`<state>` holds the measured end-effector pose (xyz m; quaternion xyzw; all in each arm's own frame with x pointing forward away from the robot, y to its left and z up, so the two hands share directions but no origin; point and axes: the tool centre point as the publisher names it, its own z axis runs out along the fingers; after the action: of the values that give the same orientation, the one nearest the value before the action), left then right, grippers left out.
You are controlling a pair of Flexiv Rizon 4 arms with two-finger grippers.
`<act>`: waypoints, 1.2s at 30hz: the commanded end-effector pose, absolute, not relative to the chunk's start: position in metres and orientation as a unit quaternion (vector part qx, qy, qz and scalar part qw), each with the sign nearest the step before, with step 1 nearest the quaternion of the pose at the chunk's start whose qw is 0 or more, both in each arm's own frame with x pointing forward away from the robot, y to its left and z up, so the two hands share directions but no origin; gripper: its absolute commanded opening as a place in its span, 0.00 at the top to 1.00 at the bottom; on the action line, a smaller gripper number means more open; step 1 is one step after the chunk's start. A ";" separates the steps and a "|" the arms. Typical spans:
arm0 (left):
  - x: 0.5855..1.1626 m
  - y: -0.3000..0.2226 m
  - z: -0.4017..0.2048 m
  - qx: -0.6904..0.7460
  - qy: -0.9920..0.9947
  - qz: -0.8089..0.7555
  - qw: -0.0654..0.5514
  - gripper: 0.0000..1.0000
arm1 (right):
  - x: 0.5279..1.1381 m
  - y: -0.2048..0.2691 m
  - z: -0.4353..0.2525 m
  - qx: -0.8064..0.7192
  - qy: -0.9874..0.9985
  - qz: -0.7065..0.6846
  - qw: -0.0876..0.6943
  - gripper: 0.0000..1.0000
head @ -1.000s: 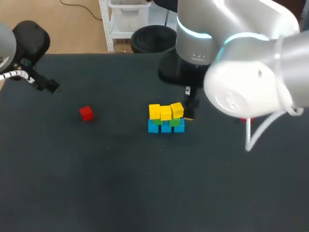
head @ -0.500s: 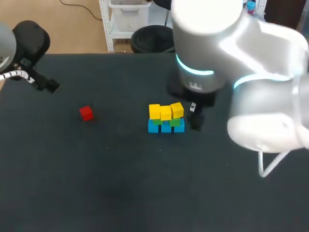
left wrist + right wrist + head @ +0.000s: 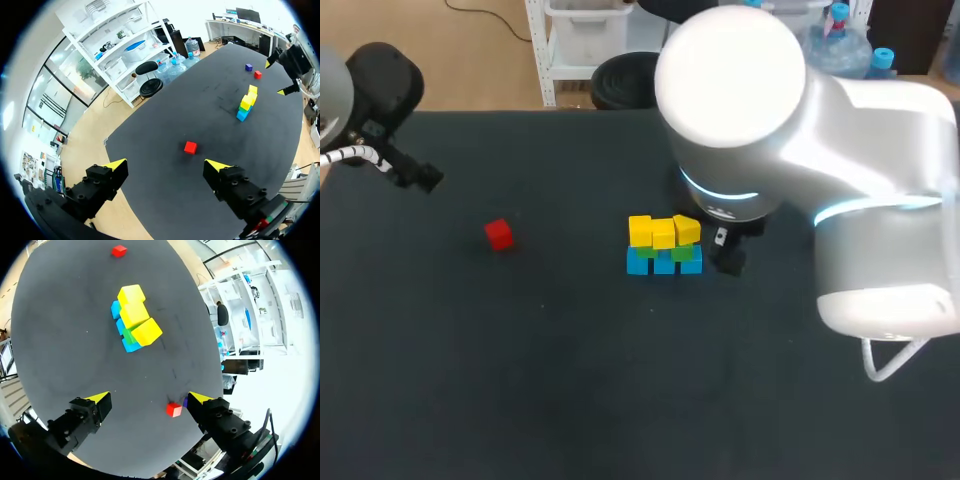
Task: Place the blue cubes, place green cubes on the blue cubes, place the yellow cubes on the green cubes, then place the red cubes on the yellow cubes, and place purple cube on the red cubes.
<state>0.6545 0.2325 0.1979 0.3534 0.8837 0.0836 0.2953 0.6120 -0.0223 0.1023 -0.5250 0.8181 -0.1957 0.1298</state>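
Purple cube mostly hidden behind right tool; right arm covers it in head view.

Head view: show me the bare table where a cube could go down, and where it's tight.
Free: the whole near strip of the table in front of the cube stack, and the gap between the red cube and that stack. Crowded: right of the stack, where the right arm hangs close.

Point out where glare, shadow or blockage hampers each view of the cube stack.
Head view: the right arm glares white and blocks the table beyond the cube stack, which shows whole. Left wrist view: the cube stack sits far beyond the open left claw. Right wrist view: nothing covers the cube stack ahead of the open right claw; shadows barely show on the dark table.
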 end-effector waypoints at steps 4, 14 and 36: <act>0.655 0.233 0.198 0.354 0.884 0.083 0.295 0.00 | 0.611 -0.024 0.102 -0.525 0.818 -0.196 0.133 0.00; 0.655 0.233 0.198 0.354 0.884 0.083 0.295 0.00 | 0.611 -0.024 0.102 -0.525 0.818 -0.196 0.133 0.00; 0.655 0.233 0.198 0.354 0.884 0.083 0.295 0.00 | 0.611 -0.024 0.102 -0.525 0.818 -0.196 0.133 1.00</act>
<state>0.6545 0.2325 0.1979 0.3533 0.8837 0.0836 0.2953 0.6119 -0.0224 0.1022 -0.5251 0.8178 -0.1964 0.1302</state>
